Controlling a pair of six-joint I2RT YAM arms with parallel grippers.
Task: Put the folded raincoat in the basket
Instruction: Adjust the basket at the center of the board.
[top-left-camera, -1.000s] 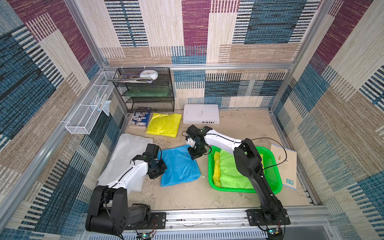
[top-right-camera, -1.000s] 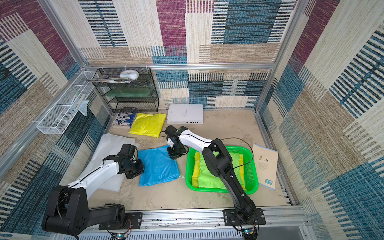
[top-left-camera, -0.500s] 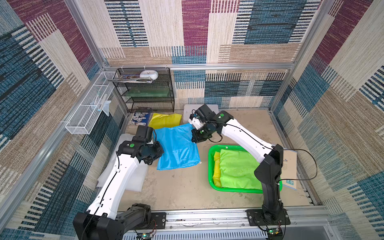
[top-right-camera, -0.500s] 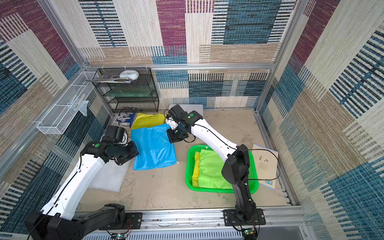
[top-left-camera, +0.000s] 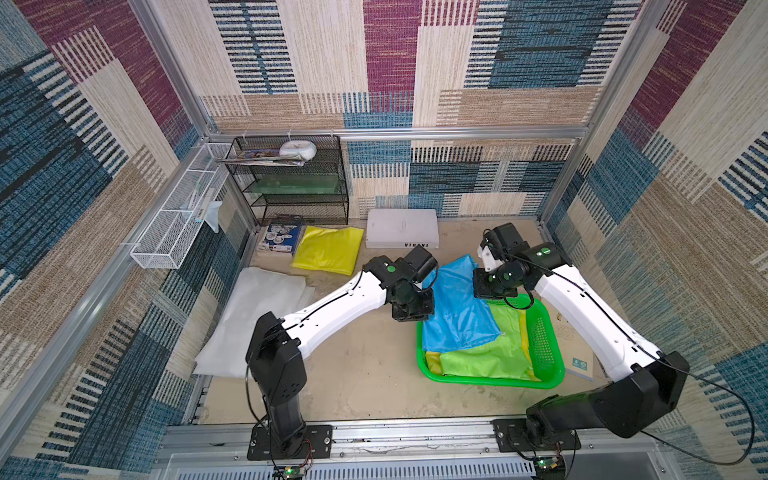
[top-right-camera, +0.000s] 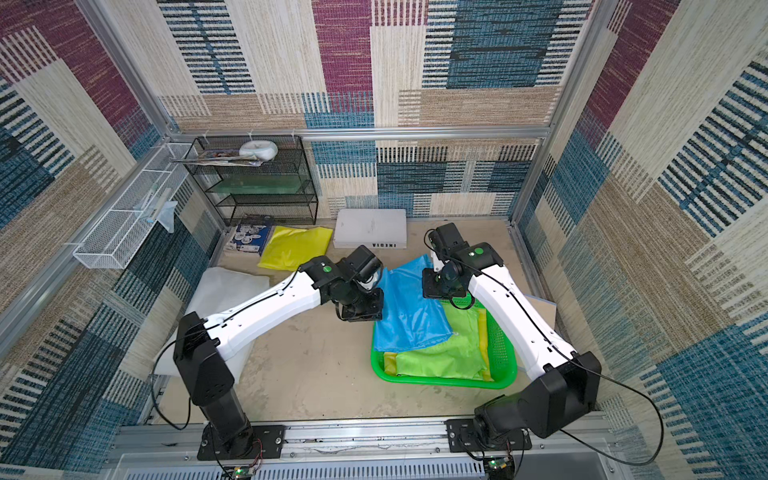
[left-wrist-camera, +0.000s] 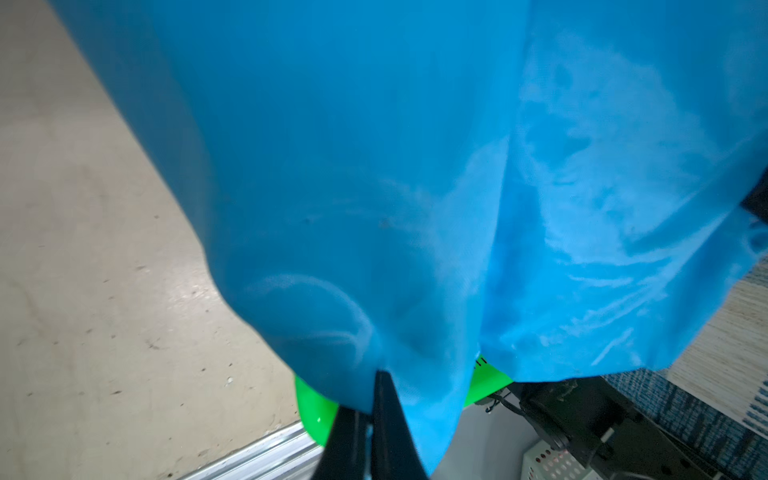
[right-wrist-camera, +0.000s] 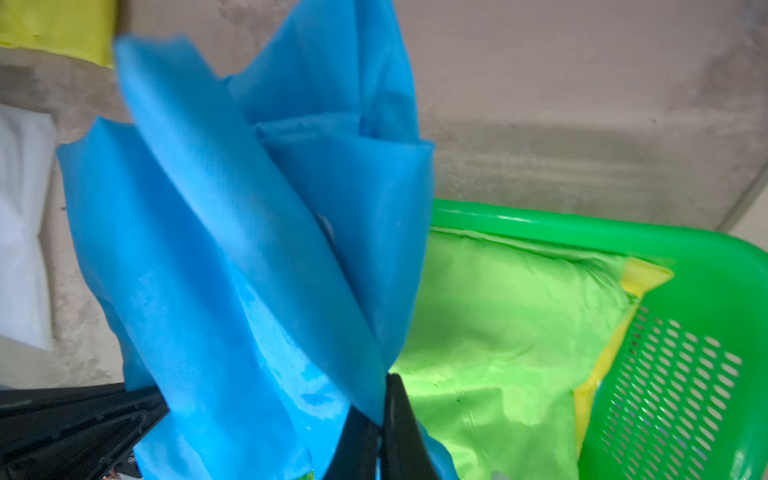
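Raincoat (top-left-camera: 457, 307), blue, hangs between both grippers over the far left part of the basket (top-left-camera: 540, 336). Whether its lower edge rests on the contents cannot be told. In both top views the jaws are hidden under the grippers' own bodies.

The left wrist view is mostly blurred blue fabric. There the left gripper (left-wrist-camera: 374, 419) is pinched tight on the fabric's edge, with only a sliver of green basket beyond it. The right gripper (right-wrist-camera: 380, 428) is likewise clamped on a bunched corner, its fingers (right-wrist-camera: 399, 415) cut off by the frame. The blue sheet hides the basket's far-left rim.

Inside the basket lies a lime coat (top-left-camera: 486, 357) on a yellow layer (top-left-camera: 432, 360), which is mostly covered. Another yellow coat (top-left-camera: 328, 249) lies on the table (top-left-camera: 365, 374) beside a white box (top-left-camera: 402, 227).
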